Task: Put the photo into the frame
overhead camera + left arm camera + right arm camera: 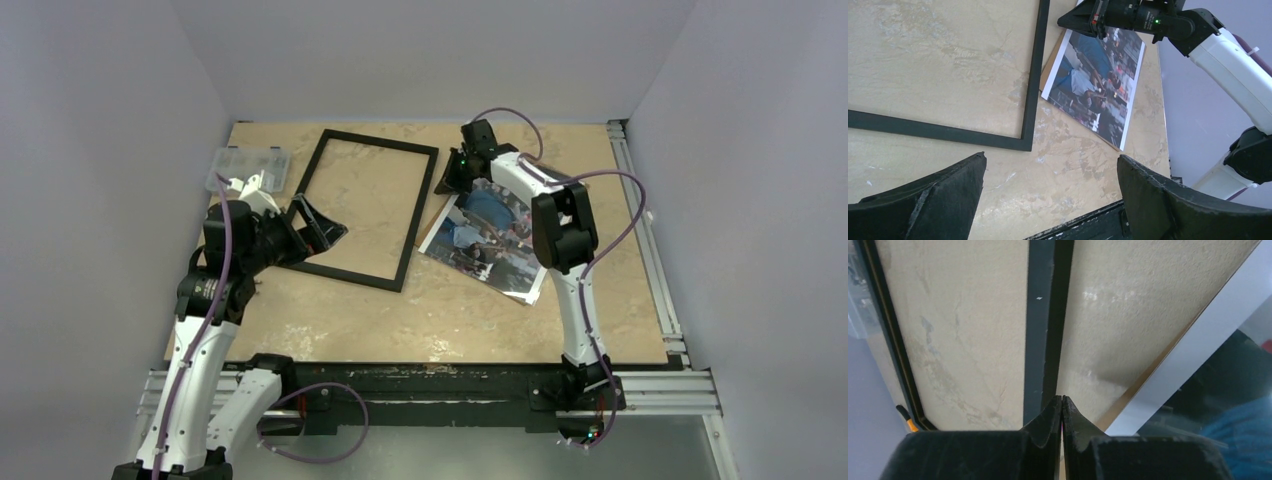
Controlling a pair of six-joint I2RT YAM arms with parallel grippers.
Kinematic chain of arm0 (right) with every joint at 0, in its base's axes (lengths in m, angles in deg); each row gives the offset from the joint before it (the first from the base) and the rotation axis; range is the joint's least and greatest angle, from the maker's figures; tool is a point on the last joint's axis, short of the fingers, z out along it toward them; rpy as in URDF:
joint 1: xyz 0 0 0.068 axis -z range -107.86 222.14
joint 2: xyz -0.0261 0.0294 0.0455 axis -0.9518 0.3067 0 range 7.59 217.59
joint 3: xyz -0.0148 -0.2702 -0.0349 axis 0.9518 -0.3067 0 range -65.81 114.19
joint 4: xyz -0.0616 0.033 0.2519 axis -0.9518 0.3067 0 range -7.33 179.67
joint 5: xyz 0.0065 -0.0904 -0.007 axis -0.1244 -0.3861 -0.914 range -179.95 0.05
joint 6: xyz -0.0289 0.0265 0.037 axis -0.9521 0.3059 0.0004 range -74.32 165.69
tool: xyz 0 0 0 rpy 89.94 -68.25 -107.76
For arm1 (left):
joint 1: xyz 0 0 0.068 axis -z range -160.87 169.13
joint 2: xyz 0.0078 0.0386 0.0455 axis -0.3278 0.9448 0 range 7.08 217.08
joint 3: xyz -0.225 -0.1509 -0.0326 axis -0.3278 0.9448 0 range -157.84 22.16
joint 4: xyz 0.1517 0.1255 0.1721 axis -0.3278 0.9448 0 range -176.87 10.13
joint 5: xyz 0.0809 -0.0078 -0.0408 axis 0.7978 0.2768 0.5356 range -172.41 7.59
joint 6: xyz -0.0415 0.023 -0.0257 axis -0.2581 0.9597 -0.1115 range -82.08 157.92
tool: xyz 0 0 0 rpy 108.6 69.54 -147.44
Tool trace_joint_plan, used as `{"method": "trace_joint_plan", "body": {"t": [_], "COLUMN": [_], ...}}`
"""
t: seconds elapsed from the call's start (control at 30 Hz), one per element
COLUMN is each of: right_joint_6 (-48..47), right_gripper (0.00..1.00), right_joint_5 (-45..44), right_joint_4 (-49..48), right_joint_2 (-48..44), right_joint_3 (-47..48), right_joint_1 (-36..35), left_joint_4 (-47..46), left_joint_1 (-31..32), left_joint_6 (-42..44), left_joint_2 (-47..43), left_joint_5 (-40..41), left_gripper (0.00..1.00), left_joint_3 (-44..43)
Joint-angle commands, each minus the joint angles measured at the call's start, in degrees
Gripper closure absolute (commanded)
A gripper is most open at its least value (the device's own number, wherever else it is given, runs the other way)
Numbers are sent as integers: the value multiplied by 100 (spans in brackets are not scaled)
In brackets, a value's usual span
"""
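A tan table (pixel 450 320) holds the black frame (pixel 420 215) lying flat, the photo (pixel 480 240) just right of it. The right gripper (pixel 1062 399) is clenched, the photo's left edge beside its tips. The left gripper (pixel 1051 156) gapes wide near the frame's left side.

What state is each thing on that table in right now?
frame, lying flat, empty.
photo, flat beside the frame, not in it.
left tool, open, holding nothing.
right tool, shut at the photo's left edge, grip unclear.
clear box, lid state unclear.
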Motion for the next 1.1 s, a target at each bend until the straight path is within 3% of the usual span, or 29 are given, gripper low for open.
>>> {"method": "trace_joint_plan", "body": {"t": [0.0,0.23,0.57,0.8,1.07], "right_joint_6": [155,-9,-1190,-1403,-1413], "right_gripper": [100,100,100,100,100], "right_joint_5": [207,186,-1204,-2036,-2674], "right_joint_4": [180,494,1882,1897,2058], "right_joint_2": [258,379,140,-491,-616], "right_joint_3": [473,389,246,-757,-1014], "right_joint_1": [5,-106,-596,-650,-569], "left_joint_4": [-36,53,278,572,397], "left_joint_1": [-24,-24,-24,-9,182], "left_joint_6": [13,46,27,117,101], "left_joint_2": [59,41,396,796,1036], "left_joint_5": [72,67,88,240,216], "left_gripper": [0,0,0,0,0], "left_joint_3": [-151,-81,-94,-42,132]}}
